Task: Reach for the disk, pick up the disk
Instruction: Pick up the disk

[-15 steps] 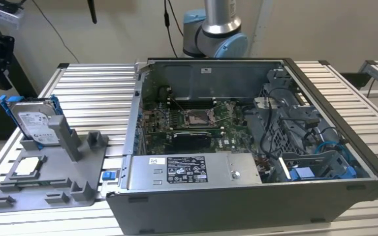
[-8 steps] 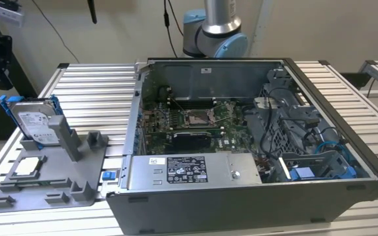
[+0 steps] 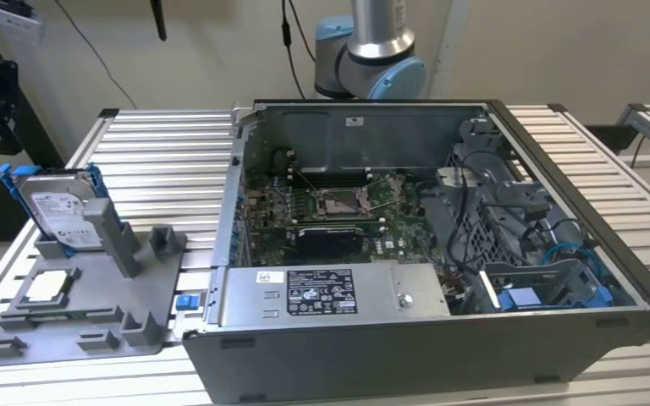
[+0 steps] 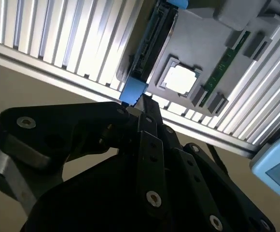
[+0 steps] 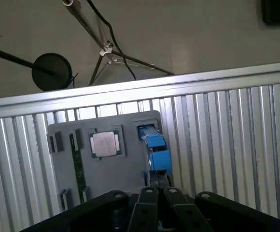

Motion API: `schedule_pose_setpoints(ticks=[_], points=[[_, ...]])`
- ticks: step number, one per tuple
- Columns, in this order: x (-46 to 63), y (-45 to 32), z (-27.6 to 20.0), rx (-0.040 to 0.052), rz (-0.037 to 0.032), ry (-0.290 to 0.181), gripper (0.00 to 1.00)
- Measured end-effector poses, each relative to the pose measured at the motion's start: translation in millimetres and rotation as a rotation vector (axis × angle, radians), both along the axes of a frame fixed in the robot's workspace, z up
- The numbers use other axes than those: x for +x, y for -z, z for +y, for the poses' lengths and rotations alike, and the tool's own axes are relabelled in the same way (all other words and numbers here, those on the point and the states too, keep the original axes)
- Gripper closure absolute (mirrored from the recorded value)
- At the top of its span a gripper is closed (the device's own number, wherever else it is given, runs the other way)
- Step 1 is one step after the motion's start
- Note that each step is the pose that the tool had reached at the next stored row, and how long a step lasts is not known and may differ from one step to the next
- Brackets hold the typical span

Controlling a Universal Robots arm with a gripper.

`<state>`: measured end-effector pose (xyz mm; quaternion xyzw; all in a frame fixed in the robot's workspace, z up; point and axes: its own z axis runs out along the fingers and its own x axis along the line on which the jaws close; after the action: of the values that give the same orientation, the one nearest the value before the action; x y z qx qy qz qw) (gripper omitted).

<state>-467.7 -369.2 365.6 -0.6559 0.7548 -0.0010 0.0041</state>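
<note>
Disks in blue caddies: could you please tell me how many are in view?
1. The disk stands on edge in the grey holder tray at the exterior view's left, beside the open computer case. More may be hidden inside the case.

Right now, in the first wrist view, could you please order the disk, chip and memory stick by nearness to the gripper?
From the gripper:
1. The disk, right in front of it.
2. The chip, beside the disk.
3. The memory stick, past the chip.
</note>
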Motion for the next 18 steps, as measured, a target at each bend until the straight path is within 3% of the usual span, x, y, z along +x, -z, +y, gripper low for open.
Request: schedule_pose_setpoints(ticks=[6,18], points=[[0.0,1.4,0.0,0.0001,-0.0002,0.0,0.0],[0.0,21.8,0.0,0.0019,0.0,-0.009,0.0]])
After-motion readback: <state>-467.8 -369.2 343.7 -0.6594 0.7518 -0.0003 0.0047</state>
